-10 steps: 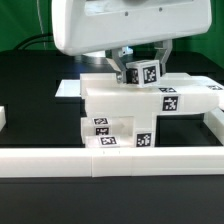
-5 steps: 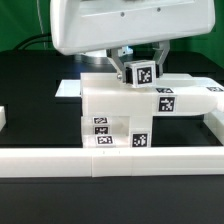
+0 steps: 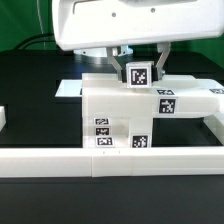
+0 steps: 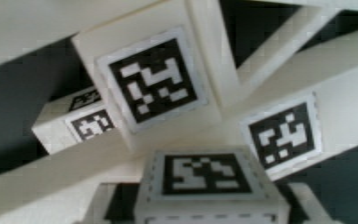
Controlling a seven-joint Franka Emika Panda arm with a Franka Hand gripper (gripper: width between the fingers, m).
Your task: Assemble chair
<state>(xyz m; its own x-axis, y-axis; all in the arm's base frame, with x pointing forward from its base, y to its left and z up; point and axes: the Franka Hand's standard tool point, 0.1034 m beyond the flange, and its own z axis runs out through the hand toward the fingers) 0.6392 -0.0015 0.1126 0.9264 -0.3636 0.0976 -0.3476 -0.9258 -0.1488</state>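
One gripper [image 3: 140,70] grasping one square block [image 3: 140,74] above one chair frame [image 3: 118,105], long axis left-right across the exterior view; one rail [image 3: 110,161] near.

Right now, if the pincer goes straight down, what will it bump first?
Likely the chair's top panel. The pincer grips a small block right over that panel, so the block would touch first. The gap is hard to judge.

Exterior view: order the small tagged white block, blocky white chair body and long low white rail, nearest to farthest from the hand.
1. small tagged white block, in the hand
2. blocky white chair body, beneath
3. long low white rail, in front
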